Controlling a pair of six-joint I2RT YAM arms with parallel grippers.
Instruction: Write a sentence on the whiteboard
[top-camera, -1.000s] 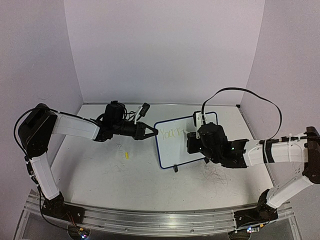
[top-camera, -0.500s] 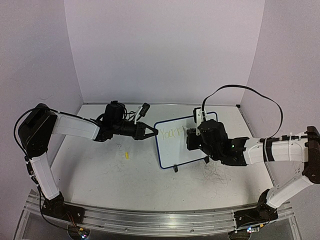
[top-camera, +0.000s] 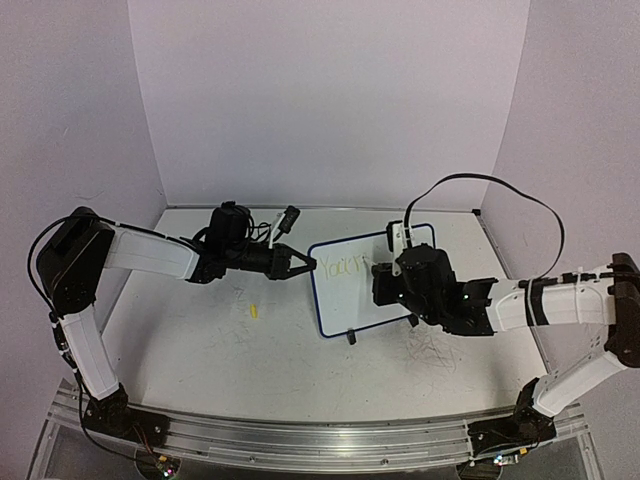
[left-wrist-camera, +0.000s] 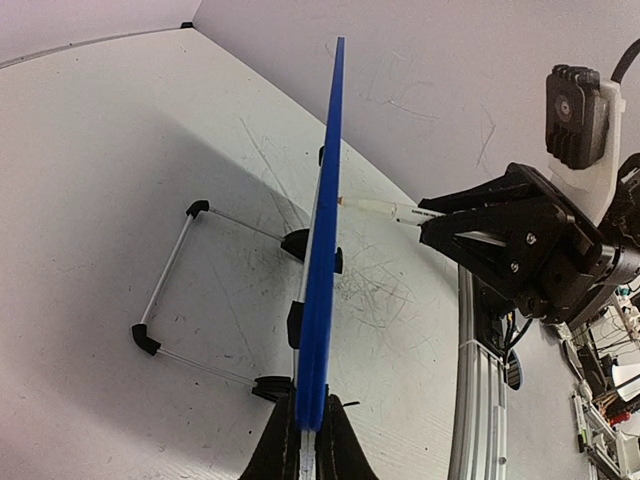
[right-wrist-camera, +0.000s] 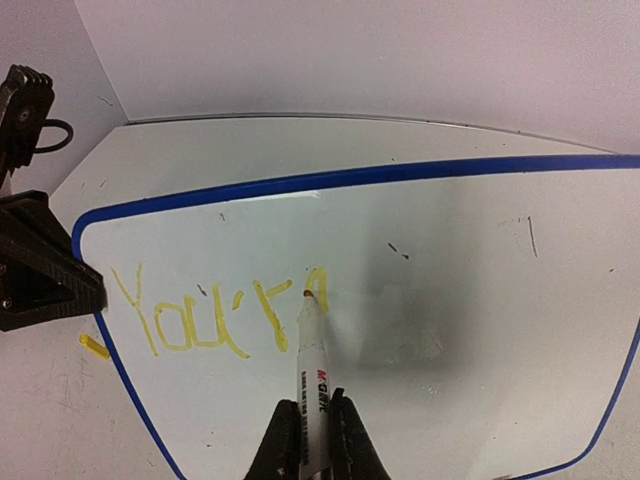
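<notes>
The whiteboard (top-camera: 350, 295) stands tilted on the table, white with a blue rim (right-wrist-camera: 330, 178). My left gripper (top-camera: 305, 265) is shut on its left edge; in the left wrist view the blue edge (left-wrist-camera: 322, 260) runs up from between the fingers (left-wrist-camera: 280, 455). My right gripper (right-wrist-camera: 308, 450) is shut on a white marker (right-wrist-camera: 310, 375), its tip touching the board at the end of the yellow sentence (right-wrist-camera: 215, 310), which reads "You'r" plus a started letter. In the top view the sentence (top-camera: 345, 266) shows faintly beside the right gripper (top-camera: 382, 283).
A small yellow marker cap (top-camera: 254, 310) lies on the table left of the board. The board's wire stand with black feet (left-wrist-camera: 190, 290) rests behind it. Old scribbles mark the table (top-camera: 430, 350). Walls enclose three sides.
The right gripper has shifted slightly with the marker at the end of the writing, up-left and then back down. The left arm and the board have not moved.
</notes>
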